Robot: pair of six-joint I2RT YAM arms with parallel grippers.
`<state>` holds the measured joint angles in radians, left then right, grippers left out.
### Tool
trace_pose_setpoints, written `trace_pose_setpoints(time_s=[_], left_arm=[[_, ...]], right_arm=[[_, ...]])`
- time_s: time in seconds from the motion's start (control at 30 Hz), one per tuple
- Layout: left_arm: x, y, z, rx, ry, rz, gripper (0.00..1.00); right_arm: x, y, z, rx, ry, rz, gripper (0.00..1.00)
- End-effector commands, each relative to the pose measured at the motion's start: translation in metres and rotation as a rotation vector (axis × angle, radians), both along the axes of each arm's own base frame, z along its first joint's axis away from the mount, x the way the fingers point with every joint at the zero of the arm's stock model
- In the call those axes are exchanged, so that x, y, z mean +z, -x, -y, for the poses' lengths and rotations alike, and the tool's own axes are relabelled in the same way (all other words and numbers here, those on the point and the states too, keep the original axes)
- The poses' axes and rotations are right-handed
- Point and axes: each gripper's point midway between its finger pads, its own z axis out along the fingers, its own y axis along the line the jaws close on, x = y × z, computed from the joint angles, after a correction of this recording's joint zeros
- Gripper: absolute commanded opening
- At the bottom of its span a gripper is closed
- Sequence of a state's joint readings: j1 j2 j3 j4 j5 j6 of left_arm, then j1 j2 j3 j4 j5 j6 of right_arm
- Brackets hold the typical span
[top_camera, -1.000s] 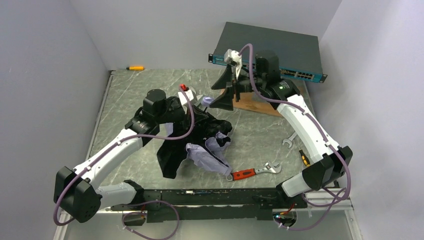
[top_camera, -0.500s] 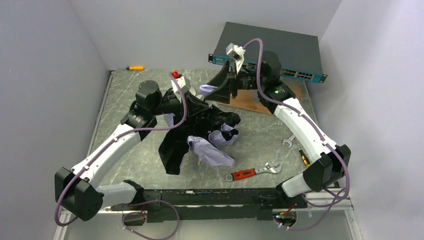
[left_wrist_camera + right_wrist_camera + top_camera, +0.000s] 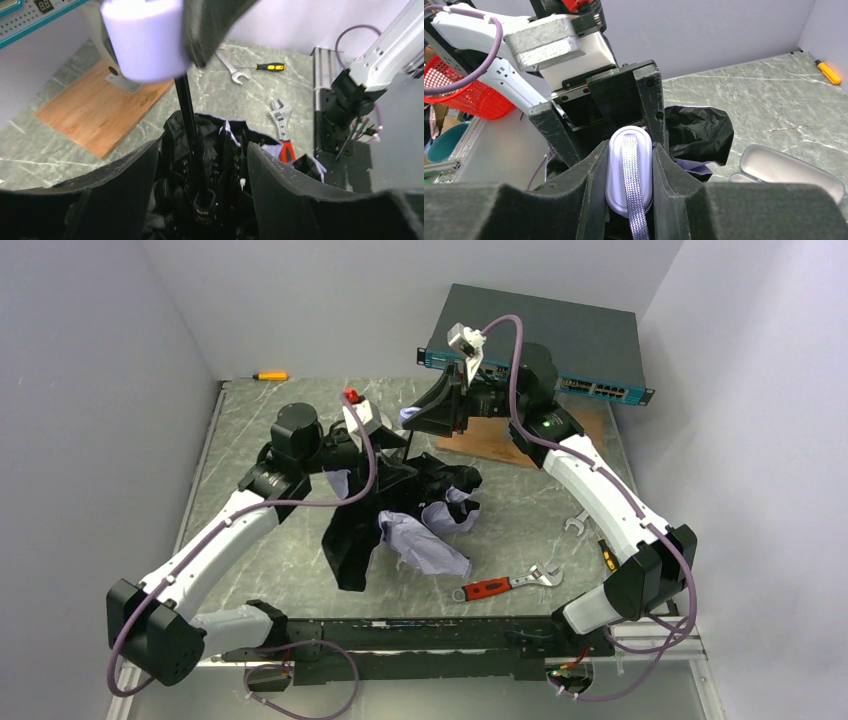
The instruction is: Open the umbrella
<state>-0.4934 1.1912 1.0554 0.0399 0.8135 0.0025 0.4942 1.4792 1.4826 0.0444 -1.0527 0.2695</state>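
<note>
Cloth of the umbrella (image 3: 350,535), black on one face and pale lavender on the other, lies crumpled in a heap in the middle of the table (image 3: 250,410). It is far from spread out.

The right gripper (image 3: 629,150) reaches in from the right. Its fingers are pressed tight on the lavender handle (image 3: 630,175), one on each flat side, and a woven strap runs down the handle's end. The handle is held up off the table, above the far edge of the heap. From it the thin black shaft (image 3: 187,115) slopes down into the bunched ribs and cloth.

The left gripper (image 3: 204,147) sits at that lower end. Its fingers stand fairly wide, one on each side of the shaft. The bundle of ribs and cloth sits loosely in the gap, as the gripper is opening and letting go of the bundle.

A red-handled wrench (image 3: 500,585) lies near the front of the heap, apart from it, and a small spanner (image 3: 578,525) lies further right. A wooden board (image 3: 500,448) sits under the right gripper's wrist. Behind it, a flat dark equipment box (image 3: 545,335) leans on the back wall. An orange-handled screwdriver (image 3: 270,375) lies in the far left corner. In the right wrist view an open pale oval case (image 3: 791,172) rests on the table just beside the black cloth.
</note>
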Motion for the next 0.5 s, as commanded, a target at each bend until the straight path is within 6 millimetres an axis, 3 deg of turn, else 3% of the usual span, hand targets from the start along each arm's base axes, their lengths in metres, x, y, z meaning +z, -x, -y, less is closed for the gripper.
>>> trace_pose_setpoints(time_s=[0.0, 0.17, 0.3, 0.47], left_arm=[[-0.014, 0.006, -0.015, 0.013, -0.072, 0.106, 0.71], [-0.046, 0.011, -0.019, -0.023, -0.143, 0.122, 0.67], [-0.064, 0.005, -0.025, 0.012, -0.197, 0.110, 0.68], [-0.074, -0.003, -0.026, 0.058, -0.188, 0.087, 0.48]], right_arm=[[0.046, 0.008, 0.006, -0.010, -0.079, 0.122, 0.00], [0.048, 0.013, 0.009, -0.013, -0.088, 0.142, 0.00], [0.062, 0.013, 0.008, -0.008, -0.113, 0.156, 0.00], [0.074, 0.015, 0.008, -0.002, -0.136, 0.177, 0.00]])
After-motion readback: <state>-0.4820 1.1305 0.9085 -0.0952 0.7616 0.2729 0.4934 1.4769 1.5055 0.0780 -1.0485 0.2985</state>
